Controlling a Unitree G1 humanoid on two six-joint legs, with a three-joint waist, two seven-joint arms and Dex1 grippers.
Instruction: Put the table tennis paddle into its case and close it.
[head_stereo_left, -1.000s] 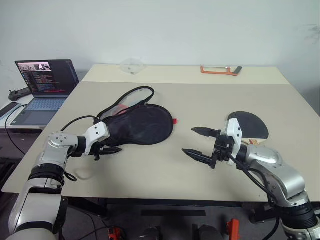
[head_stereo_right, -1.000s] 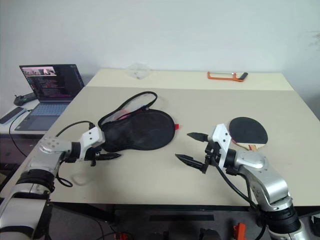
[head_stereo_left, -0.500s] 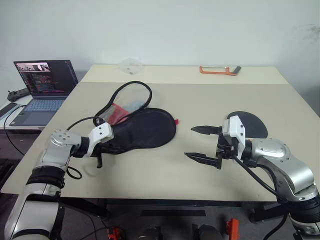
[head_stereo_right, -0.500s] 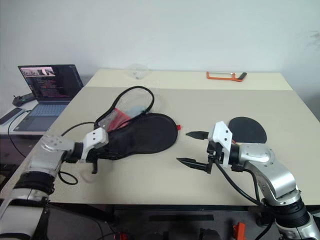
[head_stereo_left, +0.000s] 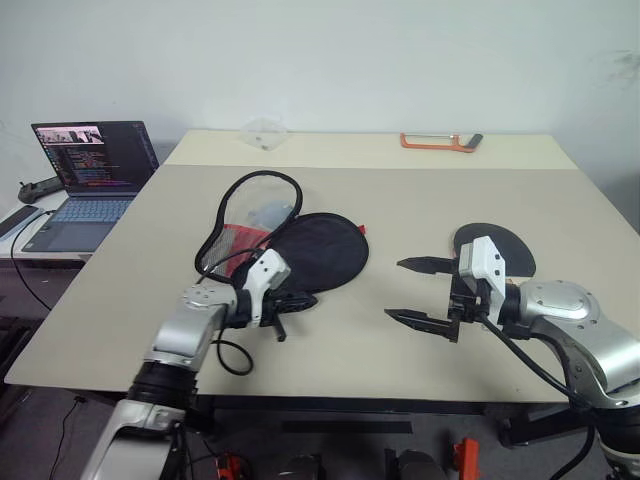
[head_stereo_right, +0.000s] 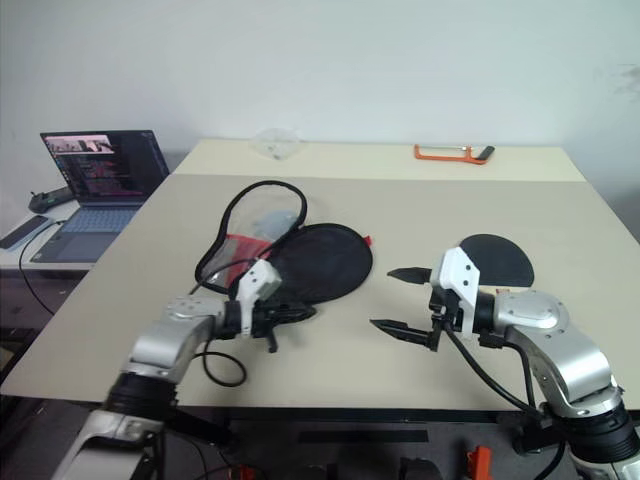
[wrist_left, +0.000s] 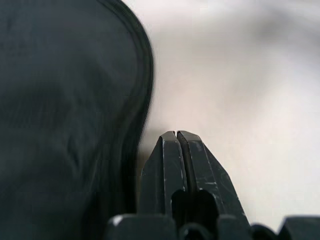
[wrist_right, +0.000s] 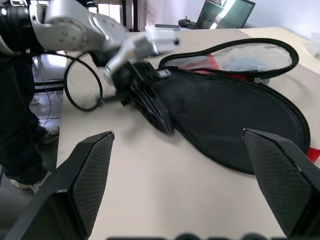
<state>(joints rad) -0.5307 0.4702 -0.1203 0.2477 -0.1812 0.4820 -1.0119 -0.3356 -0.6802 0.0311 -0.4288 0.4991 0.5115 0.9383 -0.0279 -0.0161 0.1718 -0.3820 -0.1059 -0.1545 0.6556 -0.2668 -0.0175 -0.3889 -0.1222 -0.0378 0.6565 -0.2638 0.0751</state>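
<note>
The case (head_stereo_left: 325, 250) lies open mid-table, its black half flat and its mesh-and-red flap (head_stereo_left: 255, 205) raised behind it. My left gripper (head_stereo_left: 300, 300) is shut at the case's near edge; in the left wrist view its fingertips (wrist_left: 176, 134) meet beside the black fabric (wrist_left: 65, 110) with nothing seen between them. The table tennis paddle (head_stereo_left: 500, 245) lies black face up to the right, partly hidden behind my right arm. My right gripper (head_stereo_left: 395, 289) hovers open and empty between case and paddle, pointing at the case (wrist_right: 235, 120).
An open laptop (head_stereo_left: 90, 165) stands on a side table at the left. An orange tool (head_stereo_left: 440, 141) and a clear plastic item (head_stereo_left: 262, 130) lie at the table's far side. A black cable loop (head_stereo_left: 232, 355) hangs by my left arm near the front edge.
My left arm swung right along the case's near edge and its gripper stayed closed. The case slid right and its flap opened wider. My right gripper drifted slightly right.
</note>
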